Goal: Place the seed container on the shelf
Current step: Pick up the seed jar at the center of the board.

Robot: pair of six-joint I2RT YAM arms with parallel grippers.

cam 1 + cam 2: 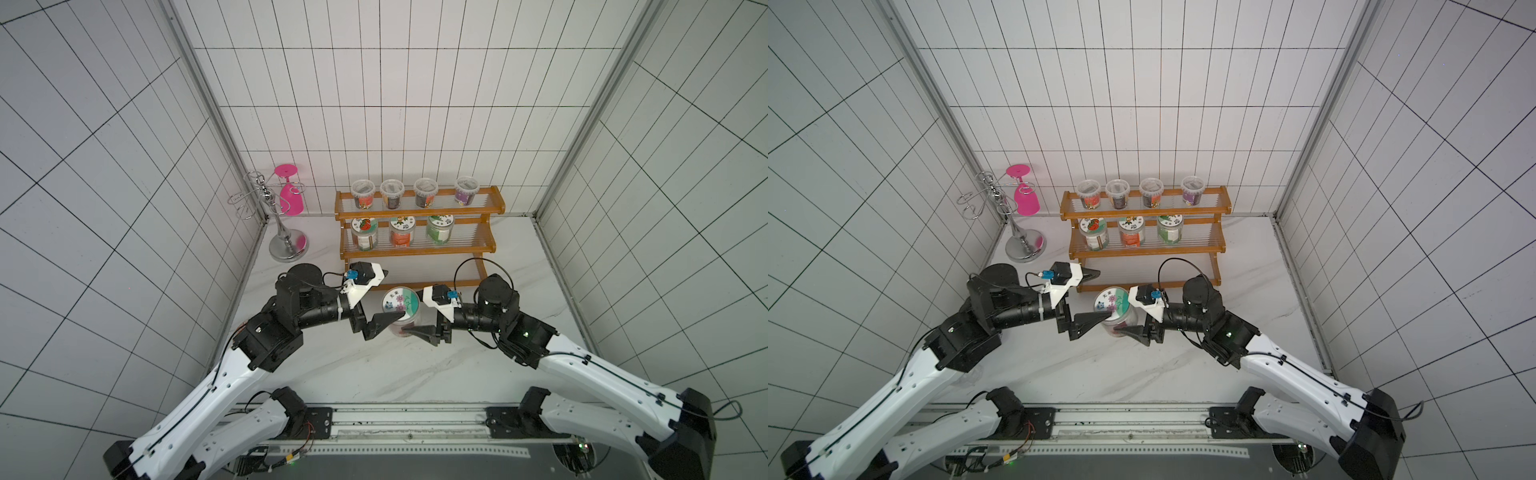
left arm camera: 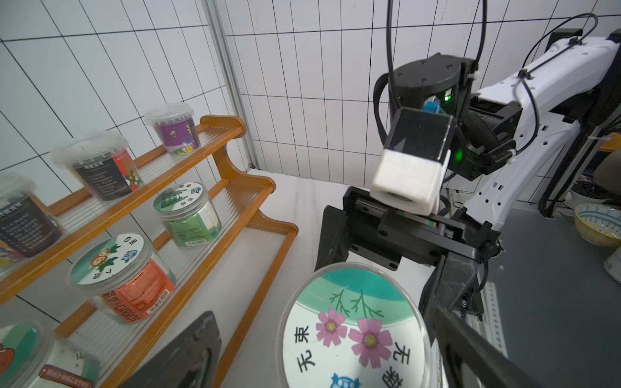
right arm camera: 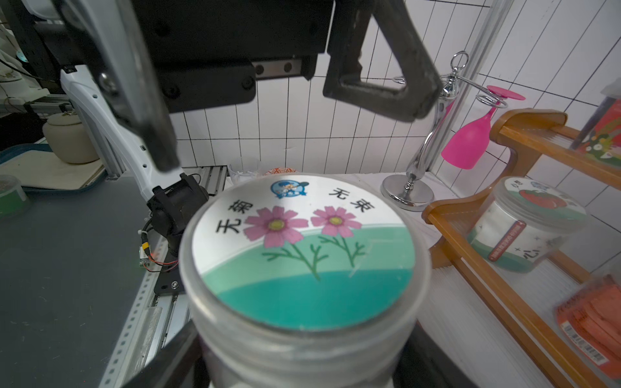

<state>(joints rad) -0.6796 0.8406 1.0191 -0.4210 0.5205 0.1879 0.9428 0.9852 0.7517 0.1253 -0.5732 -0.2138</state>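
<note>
The seed container is a clear jar with pink flowers on its green and white lid. It hangs just in front of the shelf's lowest tier, between both arms. My right gripper is shut on the jar body, a black finger pressed to each side below the lid. My left gripper stands open around the jar, with a gap showing beside the lid. The shelf is an orange-brown stepped rack against the back wall.
Several lidded cups line the shelf's top tier and three jars stand on the middle one. A silver wire glass stand with a hanging pink glass stands left of the shelf. Tiled walls close in three sides.
</note>
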